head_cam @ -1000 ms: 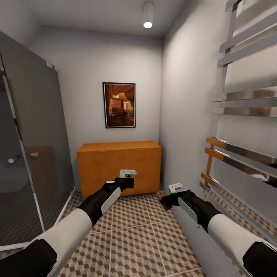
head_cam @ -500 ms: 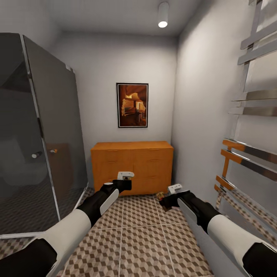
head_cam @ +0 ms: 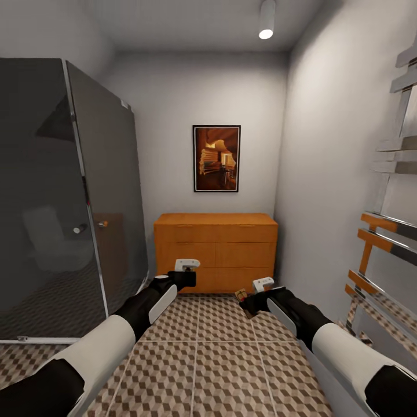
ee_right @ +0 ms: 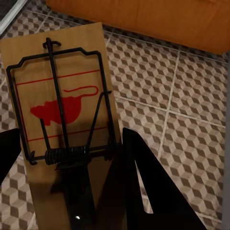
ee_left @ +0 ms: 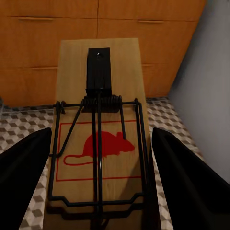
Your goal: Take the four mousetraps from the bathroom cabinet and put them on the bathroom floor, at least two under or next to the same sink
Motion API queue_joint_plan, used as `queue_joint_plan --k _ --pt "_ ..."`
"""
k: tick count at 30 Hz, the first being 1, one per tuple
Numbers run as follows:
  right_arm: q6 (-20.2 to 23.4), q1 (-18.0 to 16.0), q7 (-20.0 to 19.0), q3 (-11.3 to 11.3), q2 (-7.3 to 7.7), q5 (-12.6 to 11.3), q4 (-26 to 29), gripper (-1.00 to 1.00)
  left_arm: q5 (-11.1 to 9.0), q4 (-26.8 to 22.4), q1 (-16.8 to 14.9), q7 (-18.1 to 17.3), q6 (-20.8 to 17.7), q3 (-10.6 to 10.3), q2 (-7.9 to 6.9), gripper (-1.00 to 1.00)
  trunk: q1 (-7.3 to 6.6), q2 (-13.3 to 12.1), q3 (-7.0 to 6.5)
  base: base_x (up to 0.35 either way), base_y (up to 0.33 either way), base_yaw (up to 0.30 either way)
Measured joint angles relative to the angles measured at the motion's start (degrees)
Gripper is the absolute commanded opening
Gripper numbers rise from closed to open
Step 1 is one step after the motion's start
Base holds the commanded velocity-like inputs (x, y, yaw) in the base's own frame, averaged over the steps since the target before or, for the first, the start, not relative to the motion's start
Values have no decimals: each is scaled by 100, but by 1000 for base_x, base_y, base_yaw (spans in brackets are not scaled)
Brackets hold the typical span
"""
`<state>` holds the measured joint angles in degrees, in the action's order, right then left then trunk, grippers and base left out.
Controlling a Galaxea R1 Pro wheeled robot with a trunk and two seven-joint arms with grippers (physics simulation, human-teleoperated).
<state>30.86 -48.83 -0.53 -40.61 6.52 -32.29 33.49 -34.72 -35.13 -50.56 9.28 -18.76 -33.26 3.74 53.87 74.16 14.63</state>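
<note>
Left pincer held out low before the cabinet, pinching a mousetrap between its dark fingers; board flat, red mouse print up, cabinet drawers beyond it. Glass shower enclosure stands at far left, framed picture on the back wall above the cabinet. Right pincer low near the right wall, closed on a second mousetrap, which hangs over the bathroom floor; from the head view this trap is probably the small brown shape at the pincer's tip. Chrome towel rail at far right.
</note>
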Motion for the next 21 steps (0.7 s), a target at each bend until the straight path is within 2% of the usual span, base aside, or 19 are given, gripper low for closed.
queue_joint_plan --k 6,8,16,21 --pt "4 1 -1 -6 -2 -6 0 -100 -1 -1 0 2 -1 0 6 -100 0 0 0 0 0 7" --pt "68 -64 -9 -37 64 21 -64 -100 55 -20 52 23 -65 12 69 -100 0 0 0 0 0 0" --pt "326 -288 -22 -40 145 57 47 -100 232 -165 -59 48 -158 0 55 -100 0 0 0 0 0 0" --pt "487 -126 -61 2 196 78 131 -100 281 -192 103 58 -278 2 37 -100 0 0 0 0 0 0"
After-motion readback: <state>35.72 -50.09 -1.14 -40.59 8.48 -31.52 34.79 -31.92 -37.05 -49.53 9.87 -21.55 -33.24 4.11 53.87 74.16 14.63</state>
